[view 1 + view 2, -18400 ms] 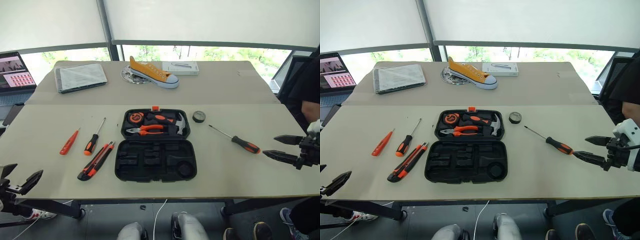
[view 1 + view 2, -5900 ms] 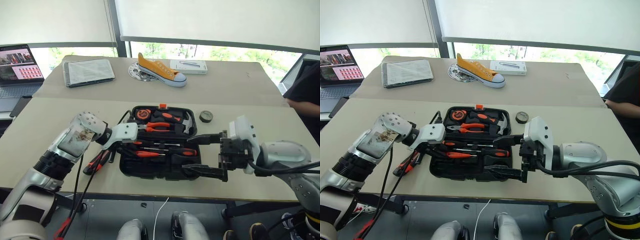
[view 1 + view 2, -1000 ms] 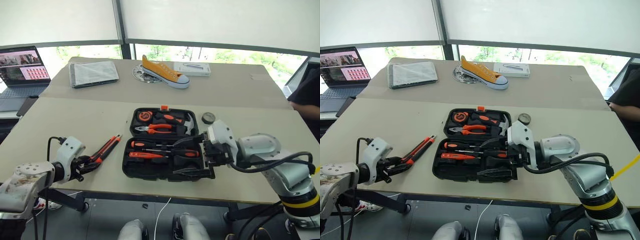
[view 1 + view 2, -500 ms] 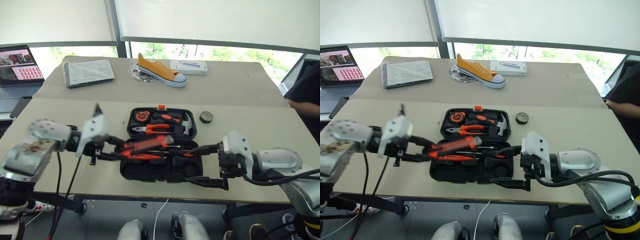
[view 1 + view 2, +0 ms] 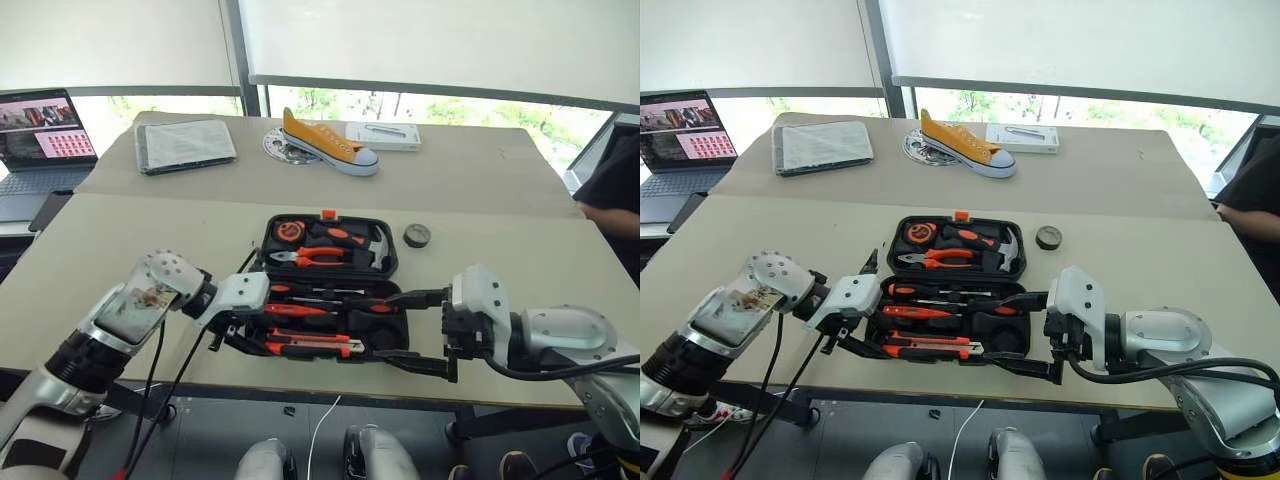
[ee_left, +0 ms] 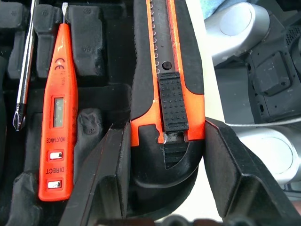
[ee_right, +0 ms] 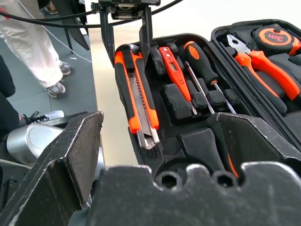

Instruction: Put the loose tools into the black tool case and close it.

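- While the black tool case [image 5: 325,290] lies open at the middle of the bench [image 5: 120,240], the left tool [image 6: 162,188] is clamped on the butt end of the orange-black utility knife [image 5: 315,346], holding it along the case's near edge over the front recess.
- The right tool [image 5: 425,330] hovers just beside the right end of the case, its fingers spread wide and holding nothing.
- The slim orange voltage tester [image 6: 57,117] and the black-and-orange-handled screwdrivers [image 5: 960,297] lie in the recesses of the near half; pliers [image 5: 312,256] and a hammer [image 5: 372,243] sit in the far half.
- The small black tape roll [image 5: 417,236] lies loose on the bench, just beyond the right far corner of the case.
- Handling, knife: judged stiff and light; its ribbed slider and rubbery flanks give friction, so a grip across the handle's width suits it.
- Handling, tape roll: judged light and prone to rolling; best pinched across its rim, flat side down.
- Handling, case: rigid moulded plastic; the far half should swing over by a push near the orange latch [image 5: 328,214].
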